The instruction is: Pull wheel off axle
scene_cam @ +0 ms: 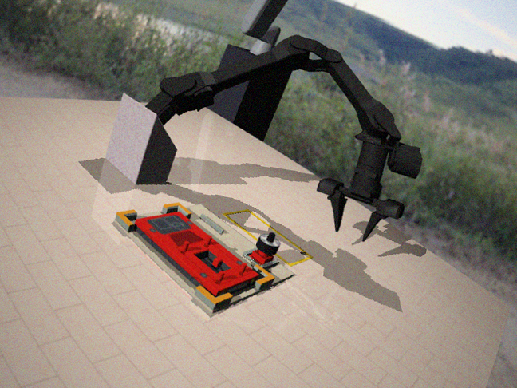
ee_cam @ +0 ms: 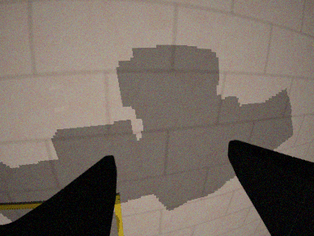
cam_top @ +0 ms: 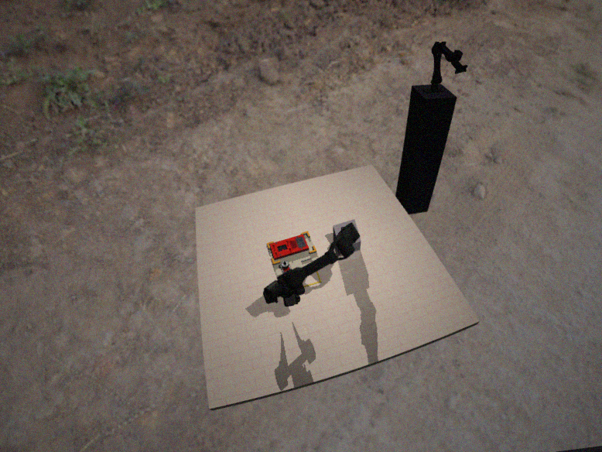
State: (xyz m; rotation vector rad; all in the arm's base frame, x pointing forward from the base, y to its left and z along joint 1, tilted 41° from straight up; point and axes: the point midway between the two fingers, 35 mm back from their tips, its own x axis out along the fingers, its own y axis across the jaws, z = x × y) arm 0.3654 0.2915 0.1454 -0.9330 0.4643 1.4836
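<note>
The wheel (scene_cam: 267, 246) (cam_top: 285, 265), black with a pale face, sits on the upright axle (scene_cam: 270, 235), whose dark top pokes out above it, over a small red block on the base plate. The marked area is a yellow outline (scene_cam: 311, 257) (ee_cam: 120, 222) on the table beside the plate. My gripper (scene_cam: 350, 235) (ee_cam: 173, 156) is open and empty, fingers pointing down. It hangs above the table, past the marked area and well away from the wheel. In the top view the arm hides the fingertips and part of the outline.
A red panel (scene_cam: 229, 282) (cam_top: 277, 254) with small pegs lies between orange corner brackets on the pale base plate (scene_cam: 287, 270), close beside the wheel. My arm's wedge-shaped mount (scene_cam: 127, 140) stands on the table. A tall black pedestal (cam_top: 422, 145) carrying another arm stands beyond the table edge.
</note>
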